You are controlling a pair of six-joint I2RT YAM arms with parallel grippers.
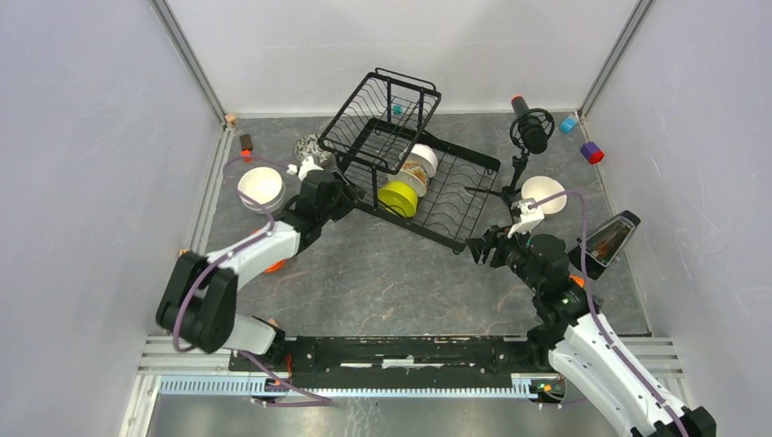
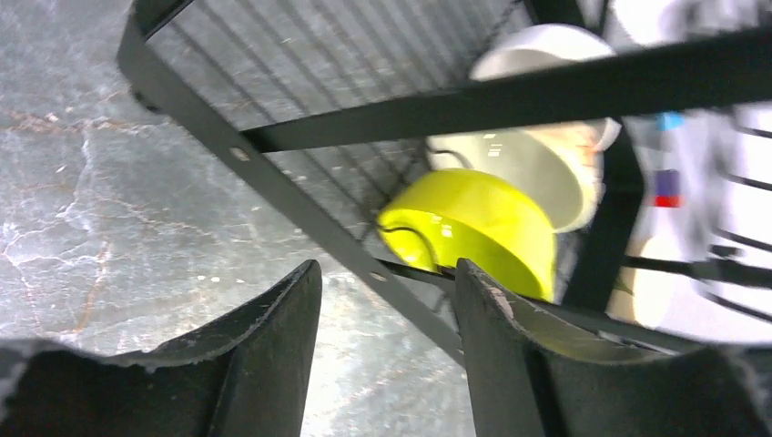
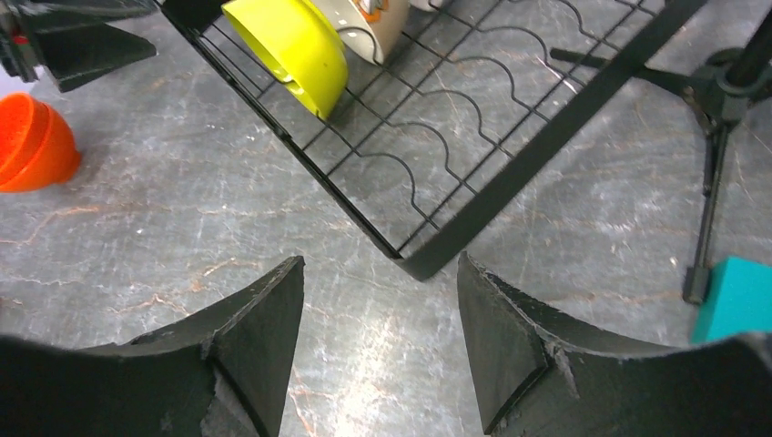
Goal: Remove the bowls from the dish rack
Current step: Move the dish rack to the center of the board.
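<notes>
The black wire dish rack (image 1: 455,196) stands mid-table, its upper shelf tilted. In its lower tray a lime green bowl (image 1: 398,198) stands on edge, with cream bowls (image 1: 421,164) behind it. My left gripper (image 1: 335,196) is open and empty at the rack's left edge; in the left wrist view the lime bowl (image 2: 482,228) lies just past the rack's frame bar (image 2: 273,182). My right gripper (image 1: 478,248) hangs open and empty over the table by the rack's near corner (image 3: 428,259). White bowls sit on the table at the left (image 1: 261,187) and the right (image 1: 543,194).
A microphone on a tripod (image 1: 531,127) stands right of the rack. An orange bowl (image 3: 32,146) rests on the table under my left arm. A dark-patterned bowl (image 1: 309,147) sits behind the rack's left side. Small coloured blocks (image 1: 592,152) lie at the far right, a teal block (image 3: 737,296) near the tripod.
</notes>
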